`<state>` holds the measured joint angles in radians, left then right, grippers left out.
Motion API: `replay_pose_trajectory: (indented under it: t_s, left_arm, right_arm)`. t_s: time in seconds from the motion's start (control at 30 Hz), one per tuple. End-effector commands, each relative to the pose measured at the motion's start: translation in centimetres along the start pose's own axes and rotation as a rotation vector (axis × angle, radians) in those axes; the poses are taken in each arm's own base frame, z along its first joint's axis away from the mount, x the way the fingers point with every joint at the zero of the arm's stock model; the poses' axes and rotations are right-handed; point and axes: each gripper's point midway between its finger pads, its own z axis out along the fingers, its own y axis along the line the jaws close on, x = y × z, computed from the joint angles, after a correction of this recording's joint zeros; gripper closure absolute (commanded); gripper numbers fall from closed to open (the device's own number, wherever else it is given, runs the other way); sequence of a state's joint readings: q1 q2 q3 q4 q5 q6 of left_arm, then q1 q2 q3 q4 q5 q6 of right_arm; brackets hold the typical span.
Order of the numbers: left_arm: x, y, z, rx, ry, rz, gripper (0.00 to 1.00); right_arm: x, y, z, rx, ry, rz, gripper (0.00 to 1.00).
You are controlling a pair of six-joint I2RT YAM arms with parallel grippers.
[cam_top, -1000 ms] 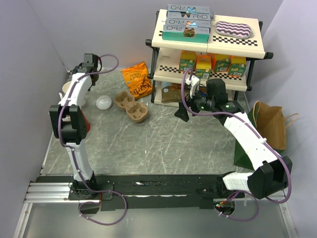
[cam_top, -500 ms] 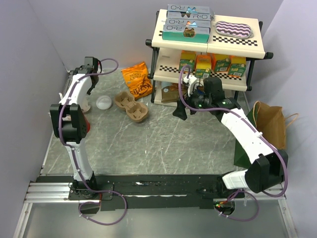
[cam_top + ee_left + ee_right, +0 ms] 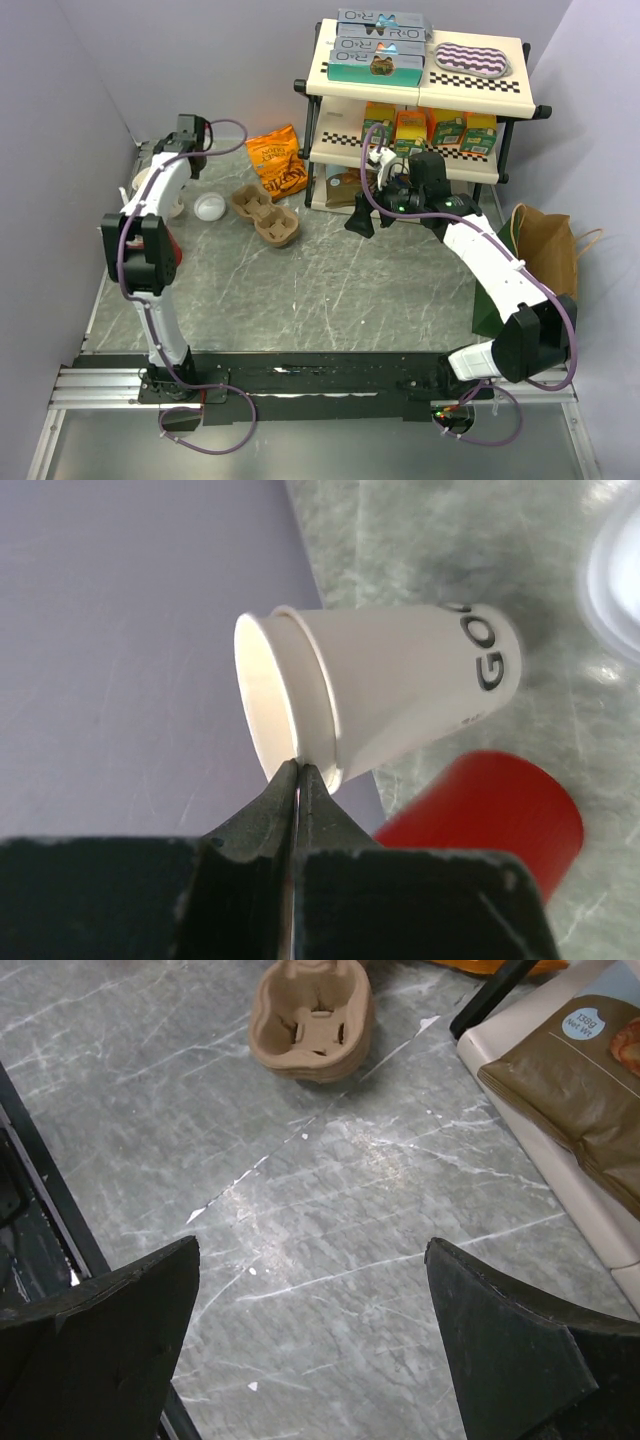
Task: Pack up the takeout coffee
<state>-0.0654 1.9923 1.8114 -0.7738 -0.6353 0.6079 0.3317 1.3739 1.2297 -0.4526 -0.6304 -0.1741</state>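
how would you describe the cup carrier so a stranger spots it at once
Find the cream shelf rack at the far right; an orange snack bag lies just left of it. In front of that bag sits the cup carrier: brown moulded pulp with empty round wells, unlike the white lid beside it.

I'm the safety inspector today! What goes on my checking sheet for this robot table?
Surface: grey marbled table, no spill seen.
Job's things: paper cup without lid; white lid loose on the table; pulp carrier empty.
Clutter: orange snack bag; red object by the cup.
Grippers: left gripper pinched shut on the cup's rim; right gripper open, holding nothing.
Cables: purple cables loop off both arms.
Surroundings: stocked shelf, brown paper bag, plain walls.
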Motion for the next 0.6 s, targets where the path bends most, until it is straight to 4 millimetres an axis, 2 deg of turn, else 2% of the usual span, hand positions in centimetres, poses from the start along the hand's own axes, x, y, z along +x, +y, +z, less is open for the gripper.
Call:
replay_pose_trajectory:
  t_s: [0.0, 0.03, 0.1, 0.13, 0.3, 0.33, 0.4, 0.43, 0.47, 0.53, 0.57]
  left_arm:
    - [2.1, 3.9, -2.1, -0.232, 0.038, 0.066, 0.99]
    - [1.4, 4.1, -2.4, -0.238, 0.007, 0.073, 0.99]
    - [0.0, 3.6, -3.7, -0.138, -0.067, -0.047, 0.99]
    - [-0.9, 4.1, -5.0, -0.104, -0.096, -0.084, 0.99]
    - [-2.1, 3.9, -7.7, -0.073, -0.142, -0.06, 0.99]
    - [-1.9, 3.2, -7.9, -0.066, -0.144, -0.042, 0.99]
    - [-2.5, 3.0, -9.7, -0.074, -0.197, -0.015, 0.99]
    - [-2.5, 2.1, -10.1, -0.054, -0.21, 0.012, 0.99]
    - [-3.3, 1.3, -11.8, -0.031, -0.274, 0.024, 0.99]
    - [-3.9, -0.7, -13.1, 0.008, -0.322, 0.075, 0.99]
    - [-4.8, -1.9, -15.3, 0.021, -0.386, 0.101, 0.99]
  right_arm:
    - [-2.7, 0.7, -0.3, -0.022, -0.079, -0.035, 0.0]
    - [-2.6, 0.7, -0.3, -0.022, -0.075, -0.025, 0.0]
    - [-2.6, 0.8, -0.3, -0.025, -0.08, -0.018, 0.0]
    - [-2.6, 0.9, -0.4, -0.028, -0.081, -0.015, 0.0]
    - [-3.1, 1.1, -0.6, -0.026, -0.088, 0.017, 0.0]
    - [-3.2, 1.2, -0.7, -0.026, -0.09, 0.019, 0.0]
    - [-3.8, 1.2, -1.0, -0.015, -0.1, 0.032, 0.0]
    - [-3.9, 1.1, -1.2, 0.003, -0.101, 0.038, 0.0]
    - [-4.3, 0.9, -1.5, 0.02, -0.109, 0.043, 0.0]
    - [-4.5, 0.6, -2.2, 0.064, -0.12, 0.079, 0.0]
    - [-4.1, 0.3, -2.5, 0.081, -0.111, 0.102, 0.0]
